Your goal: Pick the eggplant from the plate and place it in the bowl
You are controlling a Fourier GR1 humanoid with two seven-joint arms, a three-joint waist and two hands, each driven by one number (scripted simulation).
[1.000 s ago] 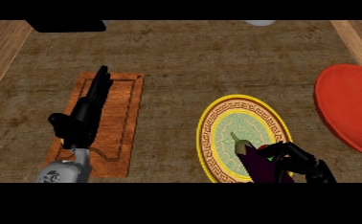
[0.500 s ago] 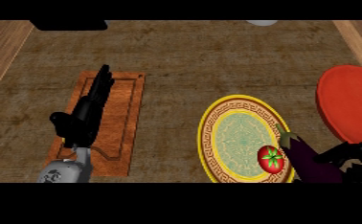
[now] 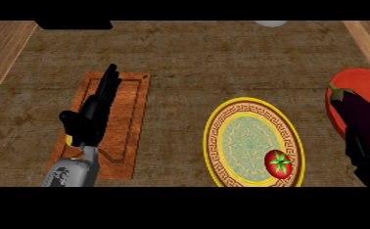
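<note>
The dark purple eggplant (image 3: 356,108) with a green stem hangs over the red bowl (image 3: 344,79) at the right edge. My right hand (image 3: 358,149) is black, partly cut off by that edge, and curled round the eggplant's lower end. The yellow-rimmed patterned plate (image 3: 217,125) lies at the lower middle right, left of the bowl. My left hand (image 3: 90,118) rests open, fingers straight and pointing away, over a wooden board.
A red tomato (image 3: 278,163) sits on the plate's lower right part. A brown cutting board (image 3: 133,120) lies under the left hand. A black object (image 3: 72,25) stands at the top left and a pale round thing (image 3: 269,23) at the top edge.
My right hand has carried the eggplant from the plate's lower right rightward, and it is now over the red bowl. The tomato is uncovered on the plate. The left hand is unchanged.
</note>
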